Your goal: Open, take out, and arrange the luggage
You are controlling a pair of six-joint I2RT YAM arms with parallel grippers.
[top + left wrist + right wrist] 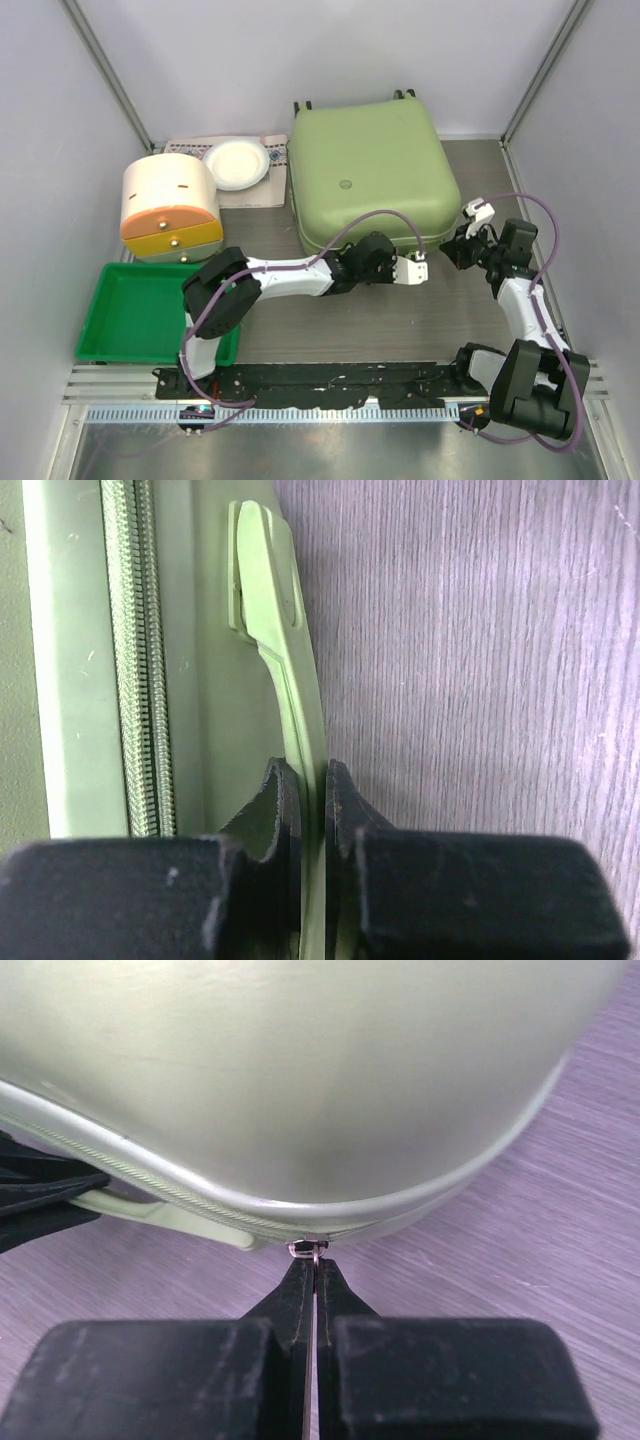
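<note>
Luggage (370, 175): lying flat and shut at the far middle of the table (400, 320), lid up, wheels toward the back wall, near edge facing both arms.
Left gripper (312, 780): clamped narrow on the thin pale green side handle (285, 660), one pad on each side of the strap, just beside the zipper track (135, 660).
Right gripper (313, 1265): pinched almost fully together on the small metal zipper pull (308, 1250) at the near right rounded corner of the shell.
Zipper state: teeth parted into two rows along the stretch shown in the left wrist view; no gap between lid and base anywhere in view.
Step in hand: opening, judged to be under way, with the left side bracing the case by its handle and the right side set to draw the slider.
Progress: early; lid down, nothing taken out, nothing arranged.
Next move: calls for a steady drag of the slider along the seam, following the curve of the corner and keeping the pull in line with the track, while the handle grip keeps the case from sliding.
Risk: thin pull slipping out of the pads; case swivelling on the smooth table if the brace gives.
Surroundings: green tray (140, 310), round cream-and-orange container (170, 205) and white plate (237, 163) to the left, well apart from both grippers.
</note>
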